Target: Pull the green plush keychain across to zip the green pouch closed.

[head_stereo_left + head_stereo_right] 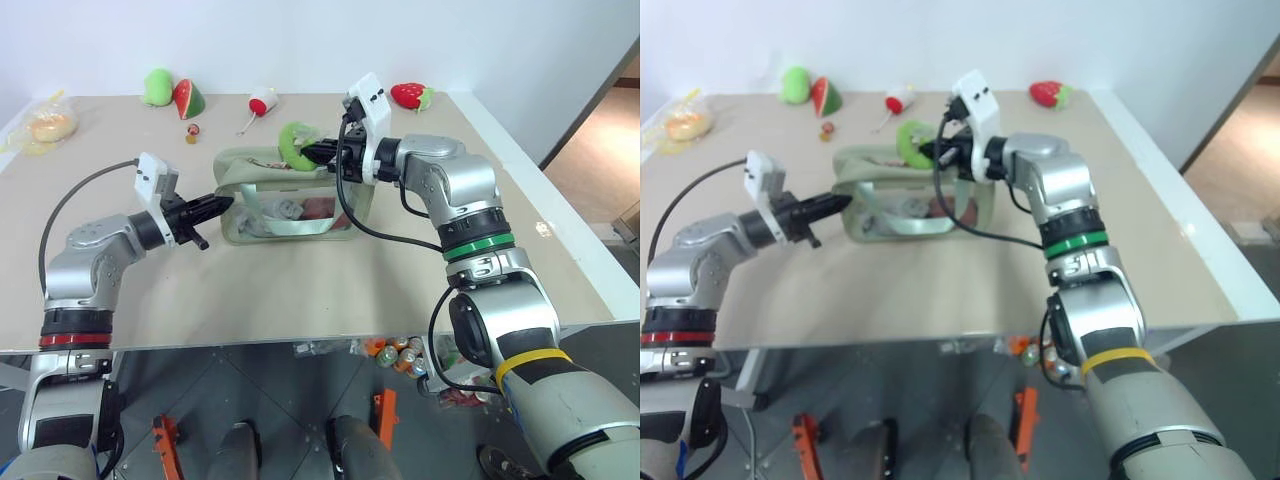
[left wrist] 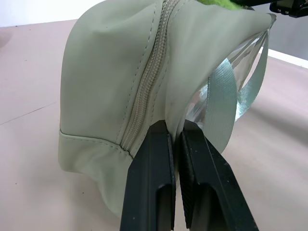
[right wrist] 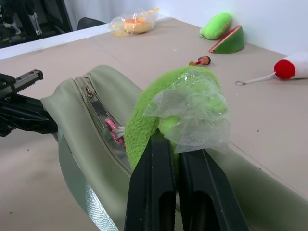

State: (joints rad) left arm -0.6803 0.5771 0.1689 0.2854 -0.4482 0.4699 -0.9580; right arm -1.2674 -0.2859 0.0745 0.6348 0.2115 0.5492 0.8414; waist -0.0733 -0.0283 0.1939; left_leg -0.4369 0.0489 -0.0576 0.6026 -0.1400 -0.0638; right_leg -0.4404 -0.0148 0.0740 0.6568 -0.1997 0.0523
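The pale green pouch [image 1: 240,162] stands mid-table, its strap hanging down the clear front window. My left gripper [image 1: 222,204] is shut on the fabric at the pouch's left end [image 2: 110,82], beside the zipper [image 2: 147,82], whose teeth look joined there. The lime green plush keychain [image 1: 293,143] sits over the top of the pouch, near its middle. My right gripper [image 3: 175,142] is shut on this keychain [image 3: 154,115], which has crinkled clear film on it. Its pinkish ring [image 3: 114,130] lies on the zipper line.
Along the far edge lie a green plush toy [image 1: 157,86], a watermelon slice [image 1: 188,98], a red and white toy [image 1: 262,102] and a strawberry [image 1: 408,95]. A tiny figure [image 1: 191,132] lies in front of the watermelon slice, and a plastic bag [image 1: 48,125] sits at the far left.
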